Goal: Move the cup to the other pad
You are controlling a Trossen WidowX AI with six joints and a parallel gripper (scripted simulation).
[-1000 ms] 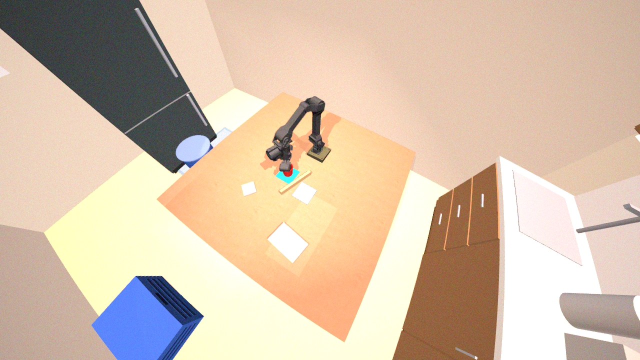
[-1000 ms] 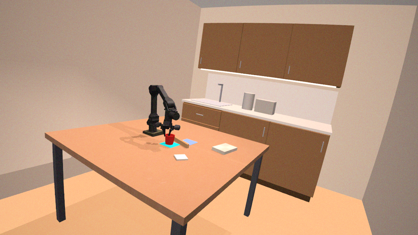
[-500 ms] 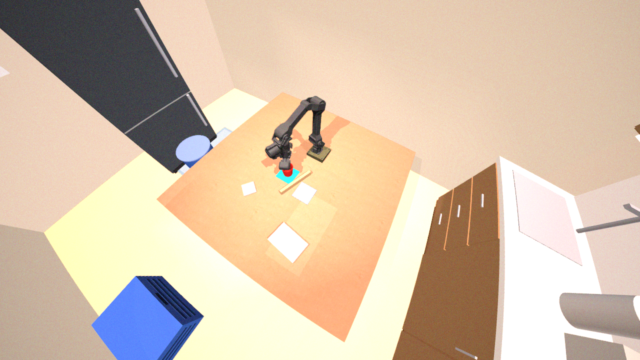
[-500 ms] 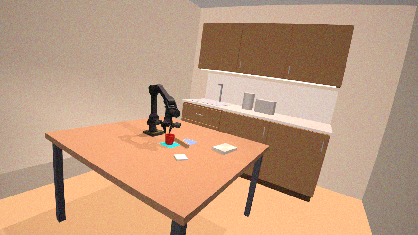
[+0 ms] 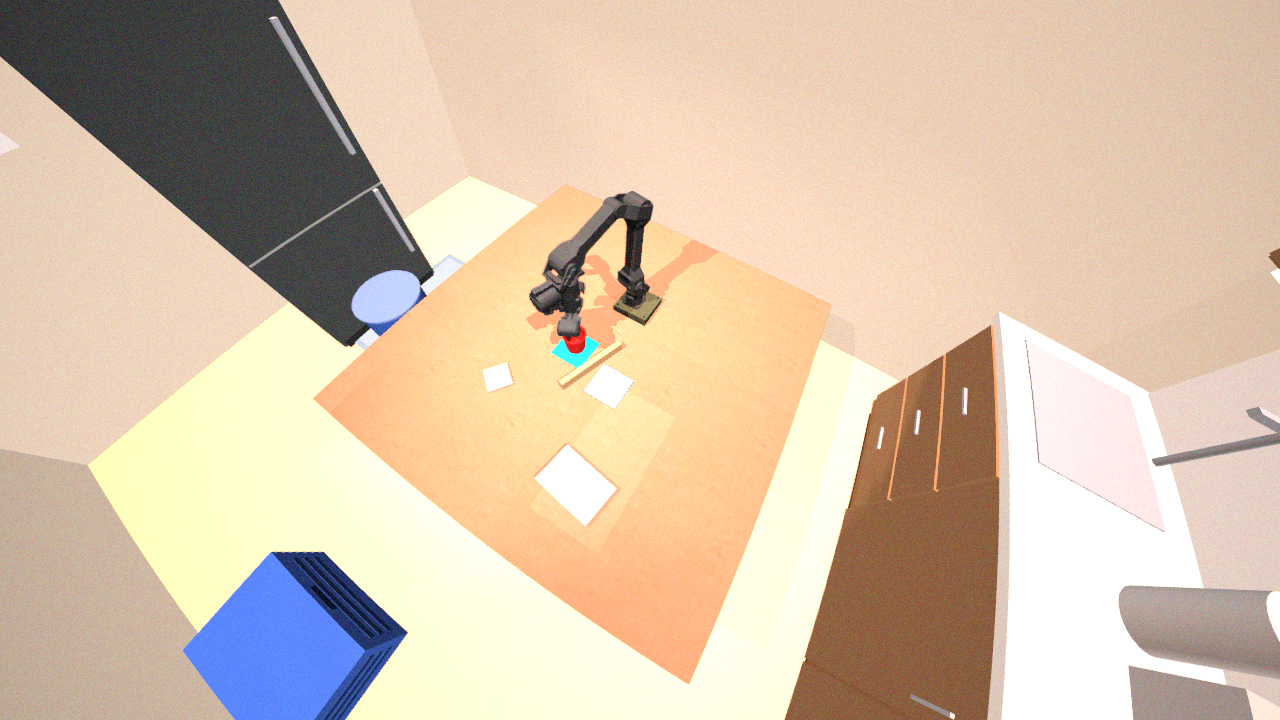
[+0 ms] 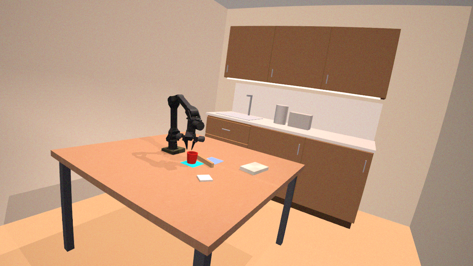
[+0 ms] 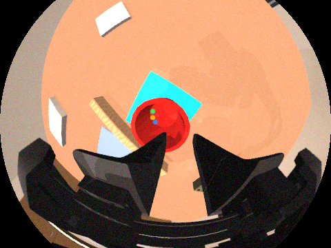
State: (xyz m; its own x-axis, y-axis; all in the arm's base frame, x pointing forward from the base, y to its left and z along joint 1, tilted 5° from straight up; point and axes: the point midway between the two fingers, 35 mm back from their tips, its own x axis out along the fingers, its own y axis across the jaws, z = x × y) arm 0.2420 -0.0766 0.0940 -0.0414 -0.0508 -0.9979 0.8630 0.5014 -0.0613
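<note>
My pincer (image 5: 569,325) (image 6: 189,148) (image 7: 179,137) partly open, gripping nothing, above red cup (image 5: 575,341) (image 6: 192,157) (image 7: 165,120) upright on cyan pad (image 5: 580,360) (image 6: 195,164) (image 7: 155,86). Wrist view reveals three marbles (image 7: 152,117) inside; exterior view hides them. Wooden bar (image 5: 590,364) (image 6: 205,161) (image 7: 114,121) lies between cyan pad and pale pad (image 5: 609,385) (image 6: 214,160) (image 7: 111,142).
</note>
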